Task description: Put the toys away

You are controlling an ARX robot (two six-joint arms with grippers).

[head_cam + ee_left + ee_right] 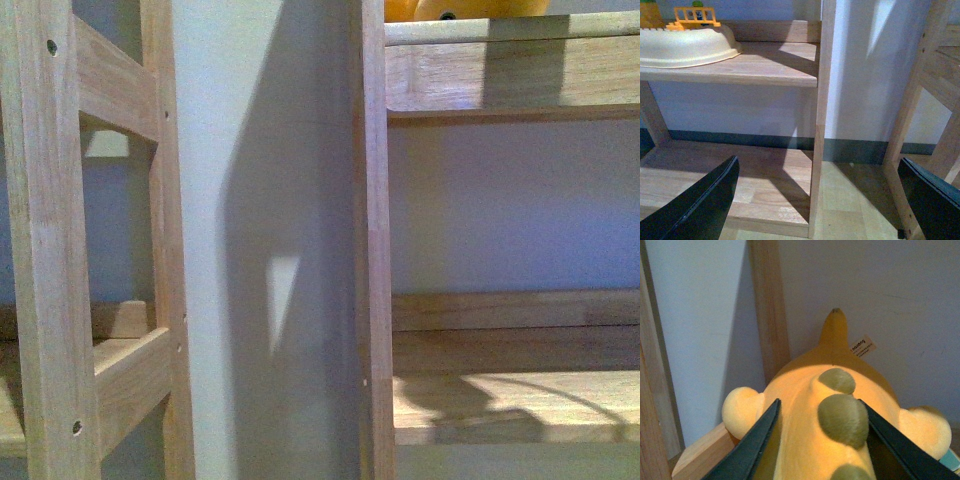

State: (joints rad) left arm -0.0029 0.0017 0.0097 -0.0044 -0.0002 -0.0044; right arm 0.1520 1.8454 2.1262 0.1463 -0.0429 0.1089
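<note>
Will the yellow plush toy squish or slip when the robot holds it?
The plush toy looks soft and fuzzy, so it will probably squish a little rather than slip. It seems light for its size. The right end effector has fingers on both sides of it, and its rounded body might sag if lifted.

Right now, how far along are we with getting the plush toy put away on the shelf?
Nearly there. Done: the plush toy already shows above the top shelf's front rail in the front view. In hand: the right tool sits with its fingers on either side of the toy's back, so it is not released yet. Left: open, back away. The left tool is open and holds nothing, near the lower shelf.
</note>
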